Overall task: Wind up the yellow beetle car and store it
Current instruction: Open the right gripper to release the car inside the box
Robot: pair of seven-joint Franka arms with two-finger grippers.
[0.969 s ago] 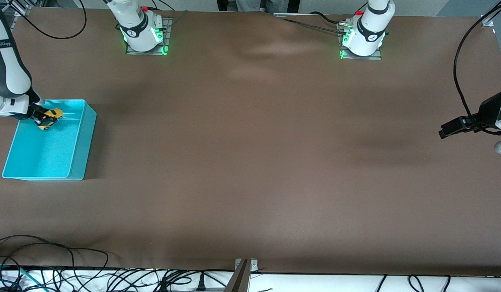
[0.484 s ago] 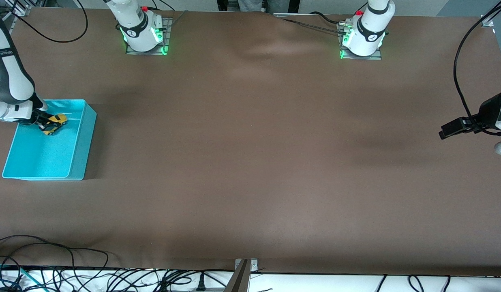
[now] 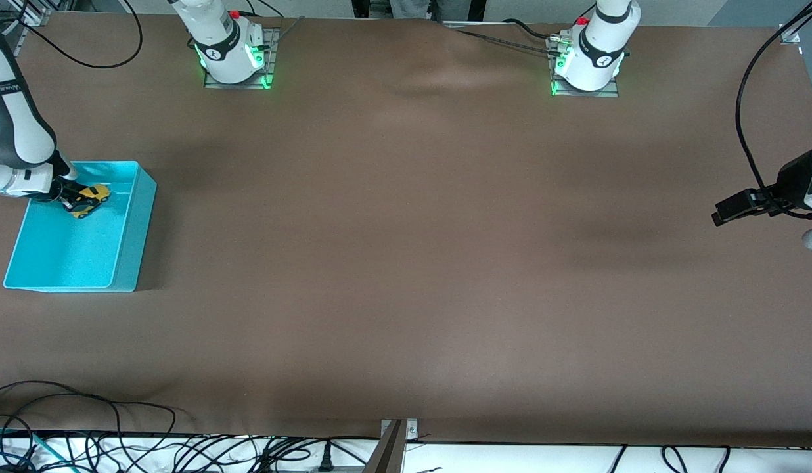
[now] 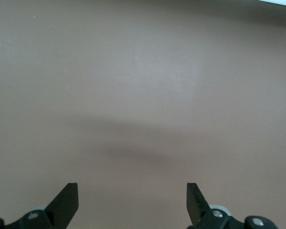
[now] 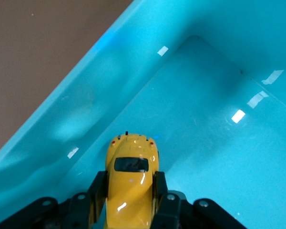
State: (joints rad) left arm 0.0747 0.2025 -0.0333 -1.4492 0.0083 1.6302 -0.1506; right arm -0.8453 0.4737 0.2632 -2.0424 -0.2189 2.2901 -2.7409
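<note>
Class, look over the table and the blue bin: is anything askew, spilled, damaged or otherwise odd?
Nothing stands out. The right pincer holds the yellow beetle car inside the blue bin, which sits square and intact. The left pincer waits open over bare table.

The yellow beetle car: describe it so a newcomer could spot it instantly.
Find the turquoise bin at the right arm's end of the table. Inside it, the right gripper holds the yellow beetle car, the only yellow thing there.
</note>
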